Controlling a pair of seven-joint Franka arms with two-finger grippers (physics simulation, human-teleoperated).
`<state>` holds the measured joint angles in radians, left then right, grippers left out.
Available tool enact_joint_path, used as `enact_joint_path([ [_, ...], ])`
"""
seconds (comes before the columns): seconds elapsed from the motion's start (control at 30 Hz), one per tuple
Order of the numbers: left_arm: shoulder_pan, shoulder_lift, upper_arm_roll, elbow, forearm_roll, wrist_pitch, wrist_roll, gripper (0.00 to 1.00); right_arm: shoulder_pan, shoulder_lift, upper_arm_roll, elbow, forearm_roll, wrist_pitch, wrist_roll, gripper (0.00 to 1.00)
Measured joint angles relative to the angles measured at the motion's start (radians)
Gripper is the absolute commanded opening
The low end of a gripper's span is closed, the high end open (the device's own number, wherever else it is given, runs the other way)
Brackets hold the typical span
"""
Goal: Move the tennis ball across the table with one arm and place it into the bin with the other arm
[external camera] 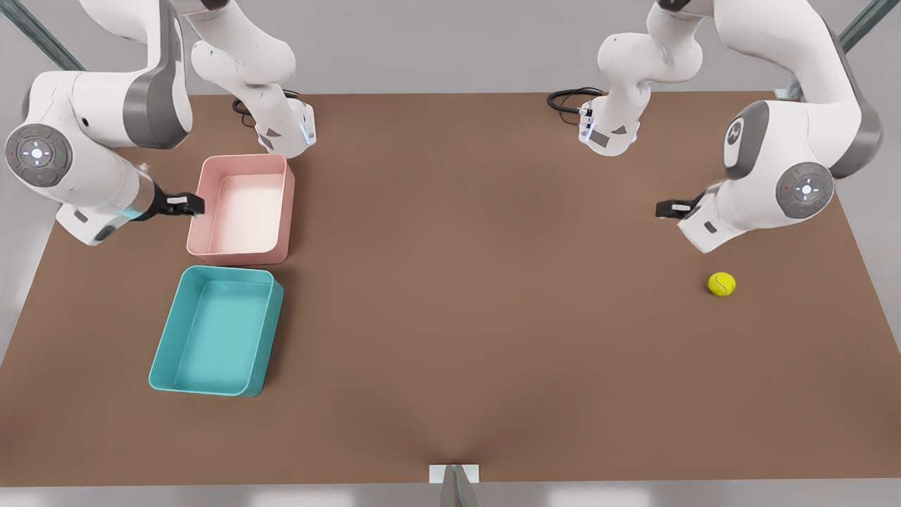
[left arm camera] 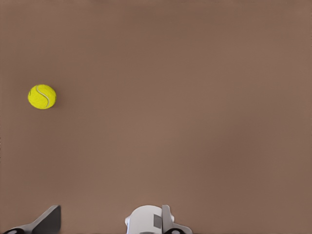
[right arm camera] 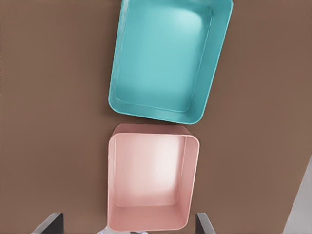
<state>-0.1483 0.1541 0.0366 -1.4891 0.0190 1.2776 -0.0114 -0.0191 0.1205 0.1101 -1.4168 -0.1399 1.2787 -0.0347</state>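
the tennis ball [external camera: 721,284] lay near the left gripper [external camera: 669,208]; the bin's [external camera: 211,331] long axis ran toward the pink tub [external camera: 243,209]. the right gripper [external camera: 184,205] hung spread and empty above that tub; the left's finger spread couldn't be told.

Small yellow-green fuzzy tennis ball [external camera: 721,284]: pale curved seam. Large flat matte tabletop [external camera: 479,296]: uniform brown. Rectangular plastic bin [external camera: 217,331]: teal throughout. Smaller rectangular plastic tub [external camera: 241,209]: pink. Arms: white casings, grey joints, black grippers.

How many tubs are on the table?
2. The teal bin sits near the table's front-left corner in the front view; the pink tub sits just behind it. None looks hidden.
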Motion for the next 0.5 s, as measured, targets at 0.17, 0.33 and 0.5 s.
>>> enact_joint_path([
  [0.17,-0.014,0.008,0.038,-0.031,-0.047,0.096,0.01,0.66,0.003,-0.002,0.0,-0.003,-0.001,0.067,-0.007,1.0],
  [0.33,0.122,0.123,0.09,-0.163,-0.014,0.259,0.14,0.21,0.004,0.039,0.0,0.005,-0.002,0.098,-0.013,1.0],
  [0.5,0.411,0.328,0.163,-0.166,-0.054,0.447,0.51,0.21,-0.008,0.059,-0.001,0.005,-0.001,0.108,-0.017,1.0],
])
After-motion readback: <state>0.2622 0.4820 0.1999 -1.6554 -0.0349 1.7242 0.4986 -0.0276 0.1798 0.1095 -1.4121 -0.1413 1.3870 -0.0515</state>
